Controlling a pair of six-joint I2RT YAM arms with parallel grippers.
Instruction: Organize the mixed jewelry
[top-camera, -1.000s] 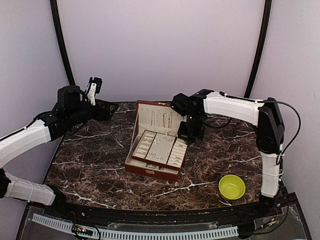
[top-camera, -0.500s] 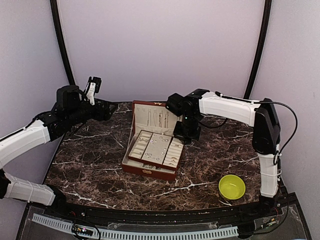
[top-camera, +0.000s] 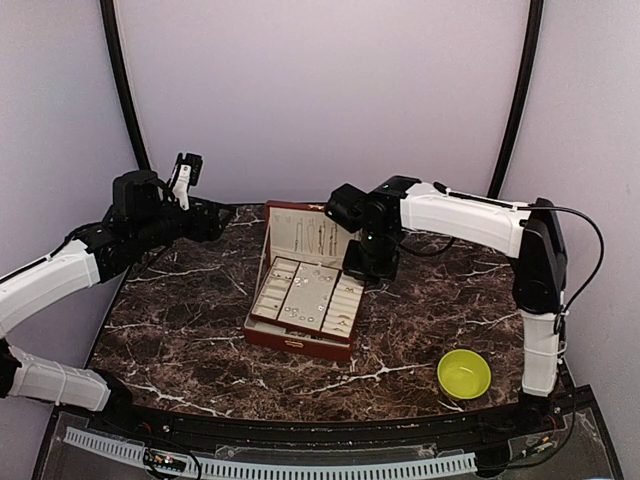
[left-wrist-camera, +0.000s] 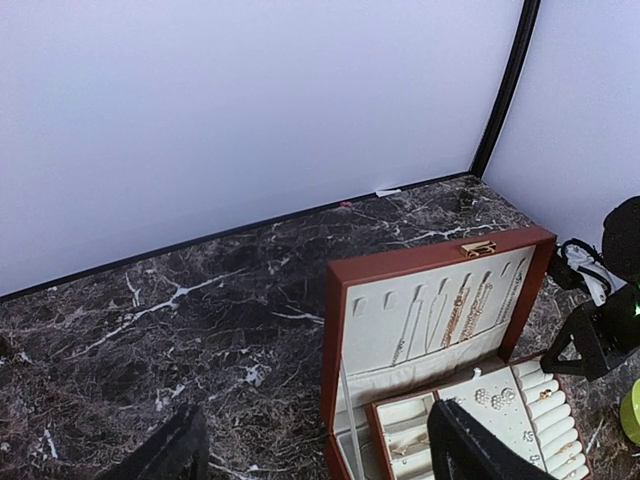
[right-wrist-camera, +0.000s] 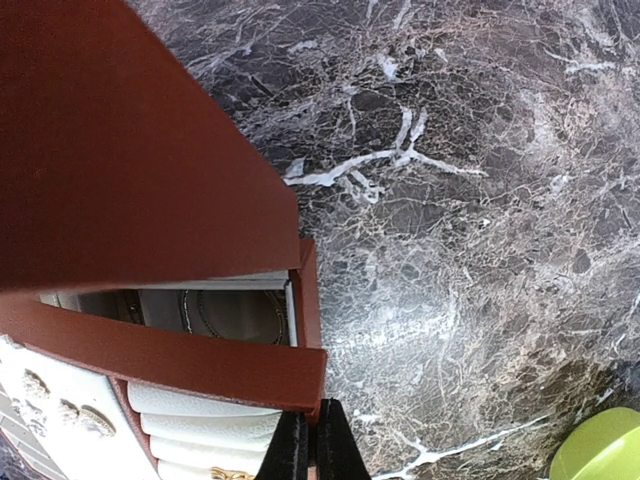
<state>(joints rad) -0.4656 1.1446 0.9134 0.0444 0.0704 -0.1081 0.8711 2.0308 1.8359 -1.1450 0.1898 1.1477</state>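
The mixed jewelry shows as tiny silvery pieces (top-camera: 302, 311) on the cream-lined tray (top-camera: 272, 300), which rests on the open reddish-brown box (top-camera: 296, 343). In the left wrist view, studs (left-wrist-camera: 494, 397) lie on the tray and chains (left-wrist-camera: 457, 320) hang in the upright lid. My right gripper (top-camera: 372, 266) is at the tray's back right corner. In its own view it (right-wrist-camera: 312, 447) is shut, pinching the tray's reddish rim (right-wrist-camera: 170, 360); a thin chain (right-wrist-camera: 235, 315) lies in the box below. My left gripper (top-camera: 222, 214) hovers open at the back left, its fingers (left-wrist-camera: 165, 455) wide apart above the marble.
A yellow-green bowl (top-camera: 464, 374) sits at the front right of the marble table (top-camera: 180, 330), also seen as the bowl (right-wrist-camera: 603, 450) in the right wrist view. Curved black posts (top-camera: 125, 90) and the grey wall close the back. The lid (top-camera: 305, 232) stands upright behind the tray.
The right gripper has moved left along with the box and its tray, which now sit a little further left. The left arm has stayed still.
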